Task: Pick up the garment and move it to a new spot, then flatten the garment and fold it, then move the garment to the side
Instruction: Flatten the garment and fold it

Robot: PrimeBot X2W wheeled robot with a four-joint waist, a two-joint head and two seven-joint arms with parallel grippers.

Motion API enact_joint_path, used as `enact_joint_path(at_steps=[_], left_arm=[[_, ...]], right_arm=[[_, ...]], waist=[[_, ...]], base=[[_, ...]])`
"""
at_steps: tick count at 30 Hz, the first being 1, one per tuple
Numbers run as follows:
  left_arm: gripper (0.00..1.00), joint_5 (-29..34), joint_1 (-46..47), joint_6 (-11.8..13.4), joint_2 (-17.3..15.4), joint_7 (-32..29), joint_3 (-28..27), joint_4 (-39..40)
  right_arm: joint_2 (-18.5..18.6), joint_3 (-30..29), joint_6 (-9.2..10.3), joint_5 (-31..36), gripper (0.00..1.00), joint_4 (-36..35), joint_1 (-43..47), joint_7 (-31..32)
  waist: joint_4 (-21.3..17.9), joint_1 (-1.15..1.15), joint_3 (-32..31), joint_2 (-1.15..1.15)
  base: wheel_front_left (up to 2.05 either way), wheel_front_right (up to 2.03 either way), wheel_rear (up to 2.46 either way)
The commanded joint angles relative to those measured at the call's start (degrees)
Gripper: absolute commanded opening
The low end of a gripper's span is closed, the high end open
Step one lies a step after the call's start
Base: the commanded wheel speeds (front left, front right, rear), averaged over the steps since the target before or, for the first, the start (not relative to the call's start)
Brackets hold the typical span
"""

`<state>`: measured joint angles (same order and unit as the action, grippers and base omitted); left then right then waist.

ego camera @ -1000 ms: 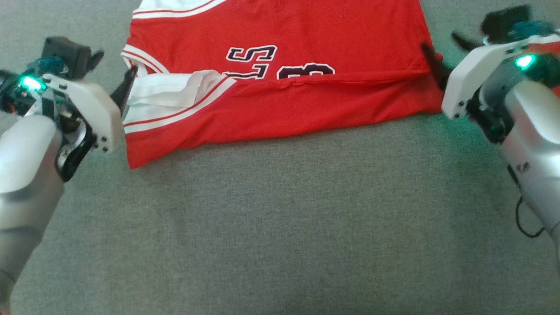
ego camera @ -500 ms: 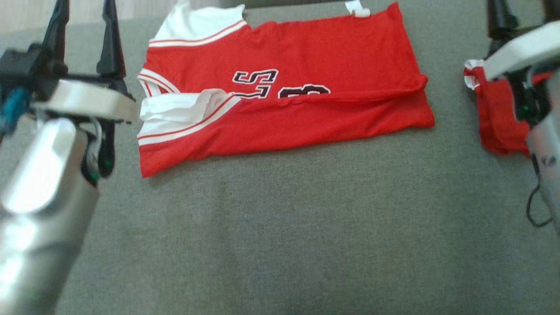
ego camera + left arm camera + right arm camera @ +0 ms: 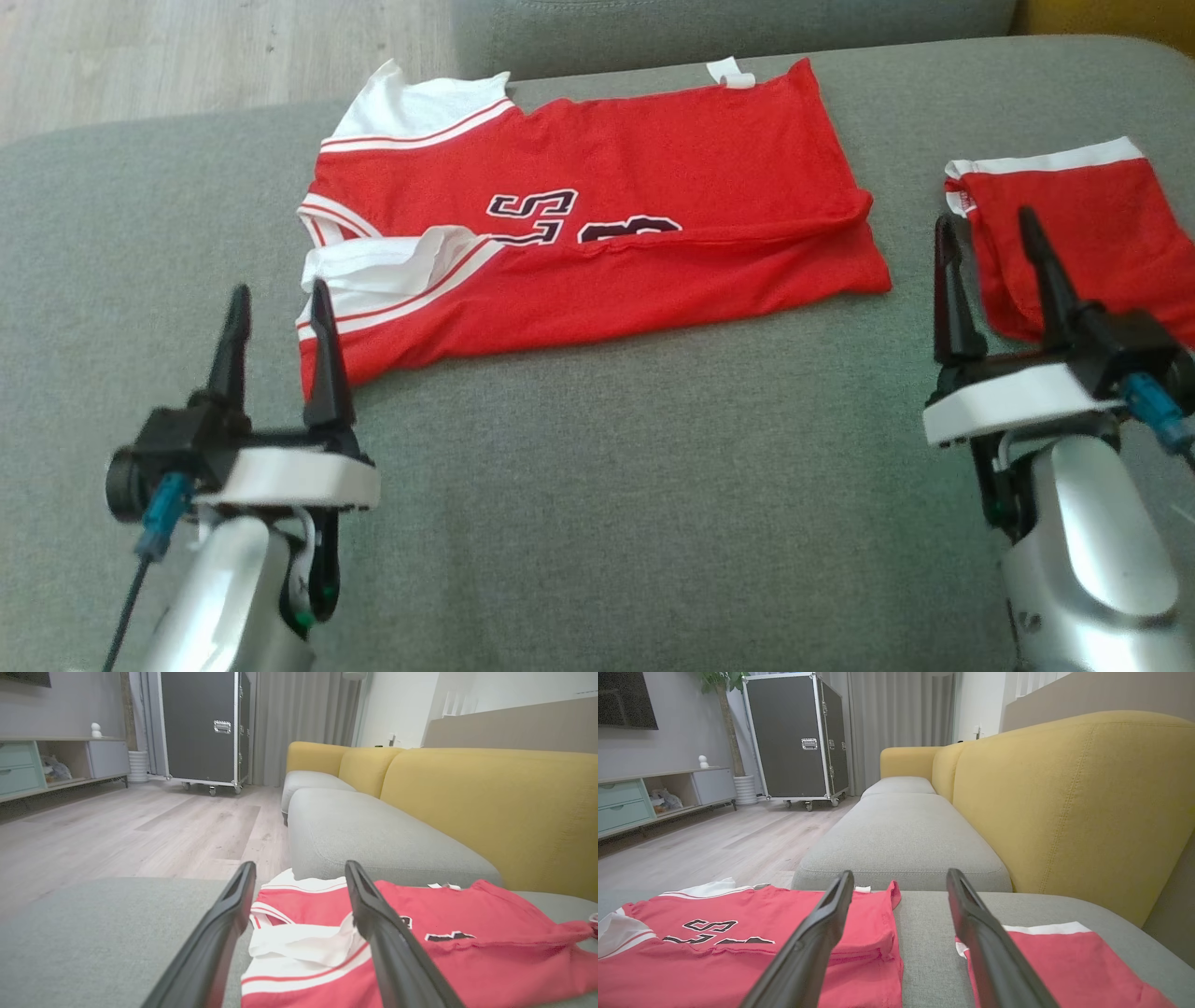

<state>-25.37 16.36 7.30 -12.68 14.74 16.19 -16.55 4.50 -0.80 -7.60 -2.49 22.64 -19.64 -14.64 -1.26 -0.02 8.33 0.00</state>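
So the left claw (image 3: 280,291) sits released by the half-folded red jersey (image 3: 597,252) on the grey sofa (image 3: 653,485), and the right claw (image 3: 986,220) is released too, both empty.

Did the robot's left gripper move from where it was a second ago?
Yes. Measured against the red jersey, the left gripper has pulled back toward the robot, from the white sleeve edge to beside the jersey's near corner.

We could read only part of the black lettering (image 3: 537,203) on the jersey (image 3: 653,149); its lower half lay under the fold. At the head view's right edge the second red garment (image 3: 1097,215) ran out of frame, partly behind the right gripper (image 3: 985,222).
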Motion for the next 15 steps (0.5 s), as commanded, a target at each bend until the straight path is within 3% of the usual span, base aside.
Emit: enact_joint_path(at_steps=[1, 9, 15], left_arm=[[1.0, 1.11, 1.25, -0.77, -0.23, 0.25, -3.25, 1.0], [1.0, 5.22, 1.57, -2.85, 1.33, 0.26, -6.18, -2.73], [1.0, 4.73, 4.68, -2.92, 1.13, -2.75, -6.51, -16.07]], right_arm=[[-0.89, 0.95, 0.11, 0.43, 1.0, -2.74, -0.3, -0.35], [-1.58, 2.59, 0.11, -0.12, 1.0, -5.22, 1.81, -0.35], [-1.61, 4.51, 0.11, -1.87, 1.0, -6.16, 1.76, -0.36]], waist=[[-0.2, 0.02, -0.16, 0.0], [-1.15, 0.02, 0.6, 0.0], [-2.6, 0.02, 2.15, 0.0]], base=[[0.0, 0.0, 0.0], [0.0, 0.0, 0.0], [0.0, 0.0, 0.0]])
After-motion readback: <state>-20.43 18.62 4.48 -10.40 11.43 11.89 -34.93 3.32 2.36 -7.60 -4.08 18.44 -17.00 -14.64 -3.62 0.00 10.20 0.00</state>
